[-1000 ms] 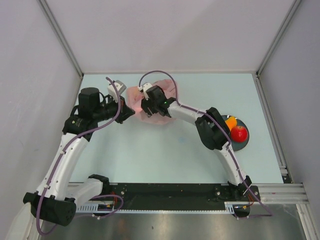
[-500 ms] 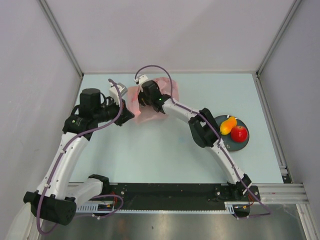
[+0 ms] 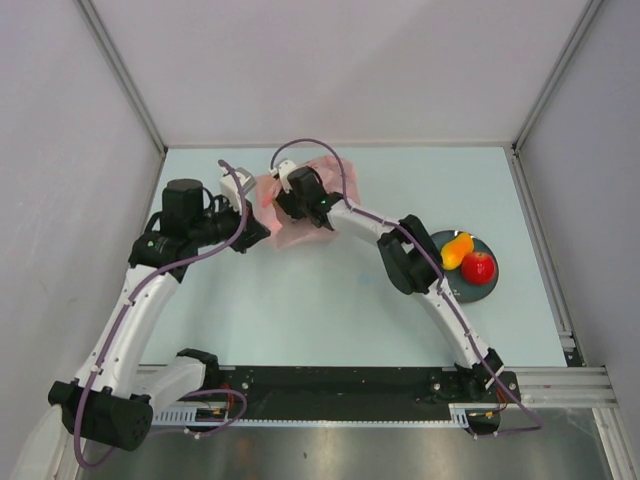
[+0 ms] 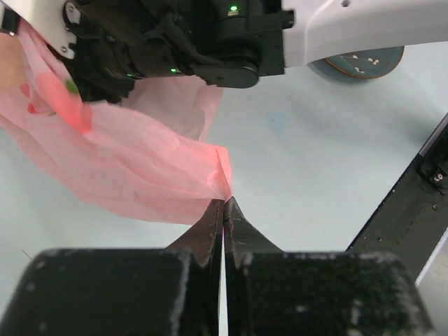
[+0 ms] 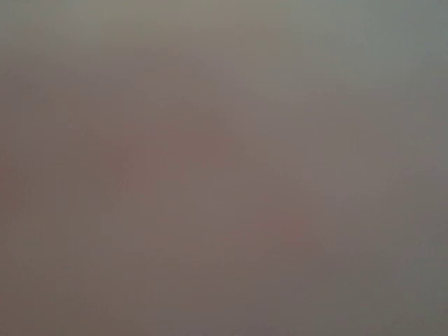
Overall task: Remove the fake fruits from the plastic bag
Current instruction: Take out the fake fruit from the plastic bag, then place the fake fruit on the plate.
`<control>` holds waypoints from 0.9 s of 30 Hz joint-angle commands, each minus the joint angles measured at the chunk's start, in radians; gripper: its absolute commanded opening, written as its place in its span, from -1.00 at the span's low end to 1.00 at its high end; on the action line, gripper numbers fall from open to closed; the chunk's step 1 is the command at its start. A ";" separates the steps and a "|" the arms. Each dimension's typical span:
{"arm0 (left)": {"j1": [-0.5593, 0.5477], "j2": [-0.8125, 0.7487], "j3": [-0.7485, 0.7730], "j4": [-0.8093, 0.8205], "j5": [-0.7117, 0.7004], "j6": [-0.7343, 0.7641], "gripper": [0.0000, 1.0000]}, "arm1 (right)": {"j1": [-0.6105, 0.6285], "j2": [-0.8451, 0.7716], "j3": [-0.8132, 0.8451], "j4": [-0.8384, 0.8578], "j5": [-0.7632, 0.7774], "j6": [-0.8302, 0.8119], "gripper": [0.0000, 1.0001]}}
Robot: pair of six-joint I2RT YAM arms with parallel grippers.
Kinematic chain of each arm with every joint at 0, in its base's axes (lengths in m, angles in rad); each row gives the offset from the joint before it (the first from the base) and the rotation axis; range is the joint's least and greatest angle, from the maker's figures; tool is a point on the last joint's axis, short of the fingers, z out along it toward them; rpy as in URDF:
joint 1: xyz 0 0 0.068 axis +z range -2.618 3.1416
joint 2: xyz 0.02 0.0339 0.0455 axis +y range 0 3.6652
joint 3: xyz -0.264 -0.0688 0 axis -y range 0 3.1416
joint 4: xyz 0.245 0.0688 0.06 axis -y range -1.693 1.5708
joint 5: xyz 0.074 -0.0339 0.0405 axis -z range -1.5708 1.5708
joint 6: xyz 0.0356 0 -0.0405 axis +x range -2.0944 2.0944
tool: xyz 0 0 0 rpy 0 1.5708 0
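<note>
The left gripper (image 4: pixel 224 210), fingers clamped on the pink plastic bag (image 4: pixel 140 175) at upper centre, apparently steadies it for the right gripper (image 3: pixel 282 195) buried inside (whether its fingers are apart cannot be told).

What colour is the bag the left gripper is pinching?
The bag is translucent pink; the left wrist view shows it best.

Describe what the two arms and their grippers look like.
The left arm and right arm are both white tube links joined by bulky black joint housings. A purple cable loops along each. The left gripper has flat black fingers tapering to thin tips. The right wrist is black with a small green light; its fingers are hidden.
</note>
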 commanded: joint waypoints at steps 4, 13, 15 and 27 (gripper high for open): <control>0.005 0.006 -0.028 0.132 0.042 -0.037 -0.99 | -0.004 -0.399 -0.227 -0.034 -0.286 -0.003 -0.43; 0.003 0.024 -0.025 0.190 0.034 -0.077 -1.00 | -0.017 -0.781 -0.553 -0.111 -0.575 -0.070 -0.41; 0.005 0.021 -0.024 0.193 0.029 -0.078 -0.99 | -0.036 -0.852 -0.611 -0.141 -0.584 -0.098 -0.42; 0.003 0.040 -0.071 0.244 0.034 -0.149 -0.99 | -0.230 -1.503 -1.111 -0.552 -0.544 -0.608 -0.46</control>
